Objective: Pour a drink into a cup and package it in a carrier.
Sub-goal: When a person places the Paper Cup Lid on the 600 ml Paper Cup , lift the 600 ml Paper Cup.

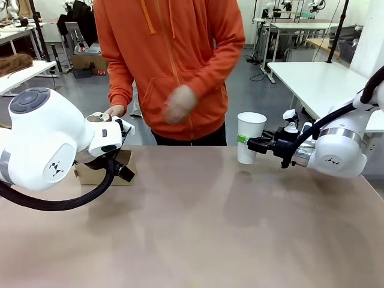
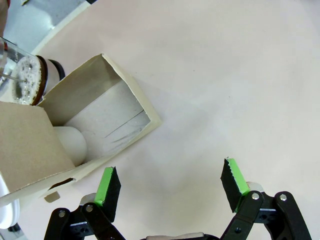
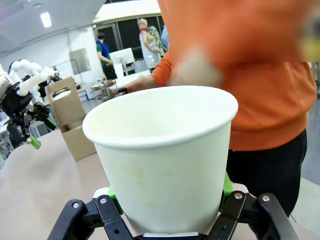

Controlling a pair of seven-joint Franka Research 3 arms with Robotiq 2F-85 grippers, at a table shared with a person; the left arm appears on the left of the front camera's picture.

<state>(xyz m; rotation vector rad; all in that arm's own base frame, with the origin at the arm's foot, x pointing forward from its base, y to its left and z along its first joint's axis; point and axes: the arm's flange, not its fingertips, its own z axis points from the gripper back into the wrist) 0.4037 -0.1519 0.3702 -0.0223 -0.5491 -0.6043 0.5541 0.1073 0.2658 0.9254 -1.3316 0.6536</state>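
Bright, even overhead light, soft shadows on the table point(image 1: 198, 228); the person's hand point(image 1: 179, 103) is motion-blurred.

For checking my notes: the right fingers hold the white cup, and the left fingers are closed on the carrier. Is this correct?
No. The left wrist view shows the left fingers open beside the carrier, not closed on it. The right fingers do hold the white cup.

Right of the carrier point(image 1: 90, 175) the table point(image 1: 192, 228) lies bare — wide passage across the middle. The left arm point(image 1: 54, 144) blocks the carrier's near side; a person's hand point(image 1: 114, 111) crowds behind it; well right, the cup point(image 1: 250, 132) in the right gripper point(image 1: 243, 139) stands by the far edge.
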